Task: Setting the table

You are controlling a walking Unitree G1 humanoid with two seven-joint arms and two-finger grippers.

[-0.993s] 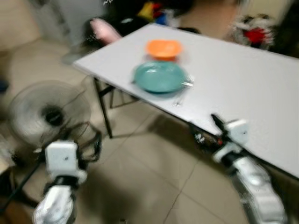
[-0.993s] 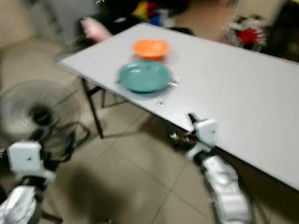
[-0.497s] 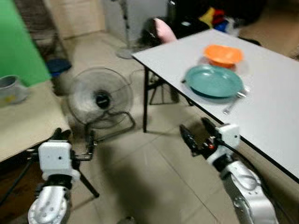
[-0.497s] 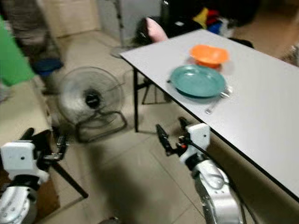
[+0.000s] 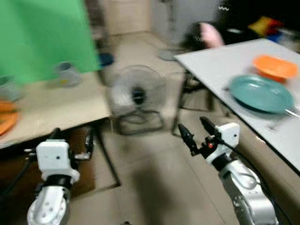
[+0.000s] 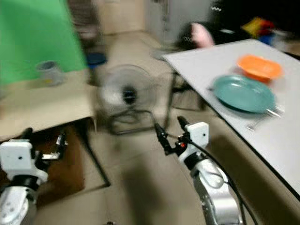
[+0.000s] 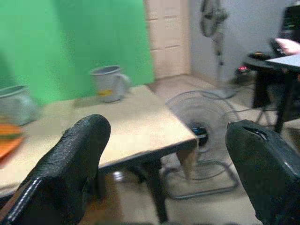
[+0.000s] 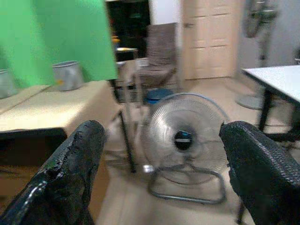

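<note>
Far left, an orange plate (image 5: 5,119) can be seen on the low beige wooden table (image 5: 56,110), with two grey metal cups (image 5: 69,73) further back by the green screen (image 5: 42,37). That's judged to be the next item to fetch, so a slow, squared-up approach to that table is called for, since everything's blurred right now.

The left gripper (image 7: 164,164) is held wide open with nothing in it, pointed over the beige table. A round floor fan (image 5: 137,96) sits on the tiles between the tables and should be given room.

The right gripper (image 5: 197,133) is spread open and empty too, held above table height over the floor.

On the right, the white folding table (image 5: 220,61) carries a teal round plate (image 5: 260,93), an orange bowl (image 5: 275,66) just behind it, and cutlery (image 5: 291,112) beside the plate.
</note>
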